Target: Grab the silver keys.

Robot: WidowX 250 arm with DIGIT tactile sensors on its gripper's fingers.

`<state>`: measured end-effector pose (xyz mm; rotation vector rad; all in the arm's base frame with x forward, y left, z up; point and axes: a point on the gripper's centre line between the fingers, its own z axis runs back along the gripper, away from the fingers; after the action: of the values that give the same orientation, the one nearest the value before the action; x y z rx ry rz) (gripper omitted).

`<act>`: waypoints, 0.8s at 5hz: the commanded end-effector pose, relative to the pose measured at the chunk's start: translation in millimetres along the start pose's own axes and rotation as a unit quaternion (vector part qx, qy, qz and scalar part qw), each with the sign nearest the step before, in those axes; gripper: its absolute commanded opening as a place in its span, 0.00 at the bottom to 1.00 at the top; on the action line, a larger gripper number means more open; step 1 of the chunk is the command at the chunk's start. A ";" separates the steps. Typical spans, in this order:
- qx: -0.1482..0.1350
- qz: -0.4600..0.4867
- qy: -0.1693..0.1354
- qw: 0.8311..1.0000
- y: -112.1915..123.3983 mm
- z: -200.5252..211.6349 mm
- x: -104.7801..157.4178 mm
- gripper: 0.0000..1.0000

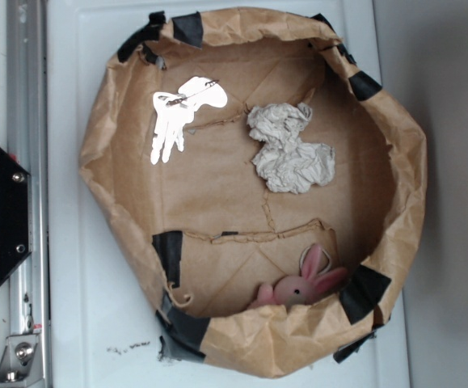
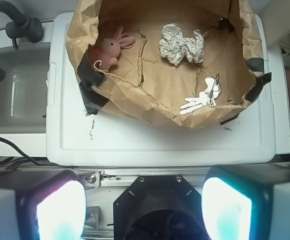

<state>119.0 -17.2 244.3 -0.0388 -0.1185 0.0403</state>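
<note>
1. One white plastic tabletop (image 1: 88, 323) carries a wide nest of crumpled brown paper (image 1: 217, 194) with raised walls, its rim patched with strips of black tape (image 1: 169, 255). In the wrist view a grey sink basin (image 2: 19, 95) with a dark hose (image 2: 14, 22) sits to the left of the white surface, and a metal rail (image 1: 25, 121) runs along the table's edge in the exterior view.
2. Three things lie inside the nest, well apart from one another. The silver keys (image 1: 181, 113), a small bunch of glaring white-silver flat keys fanned from a ring, lie on the paper floor close to the wall. In the exterior view they are at the upper left; in the wrist view (image 2: 203, 97) they are at the near right, just behind the near wall.
3. Beside them toward the middle is a crumpled whitish-grey paper wad (image 1: 288, 149), larger than the keys. A pink plush rabbit (image 1: 302, 283) rests against the wall on the opposite side.
4. Nothing lies on top of the keys; only the nest's raised wall stands near them.
5. Glare washes out the keys, so single blades are hard to count. The gripper (image 2: 145, 210) shows only in the wrist view, as two blurred, bright finger pads (image 2: 59, 210) at the bottom edge, spread wide apart with nothing between them, well short of the nest.
</note>
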 end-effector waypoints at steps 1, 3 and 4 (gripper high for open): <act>0.000 0.000 0.000 1.000 0.0 0.0 0.0 1.00; -0.017 0.075 -0.034 0.996 -3.0 -13.9 89.7 1.00; -0.018 0.097 -0.048 0.994 5.7 -24.8 114.0 1.00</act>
<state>231.3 -13.1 217.5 -0.0868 -0.1616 0.2106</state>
